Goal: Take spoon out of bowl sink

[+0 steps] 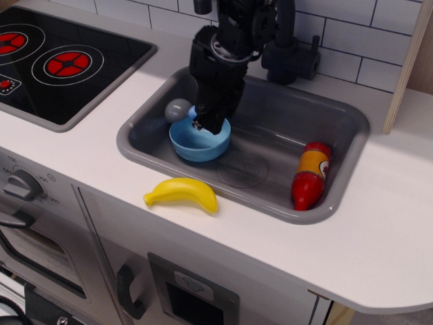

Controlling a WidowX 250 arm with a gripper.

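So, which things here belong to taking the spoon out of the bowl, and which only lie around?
Belong to the job:
spoon, held up by the gripper
bowl
sink

Only lying around:
banana on the counter
red bottle in the sink
stovetop
faucet
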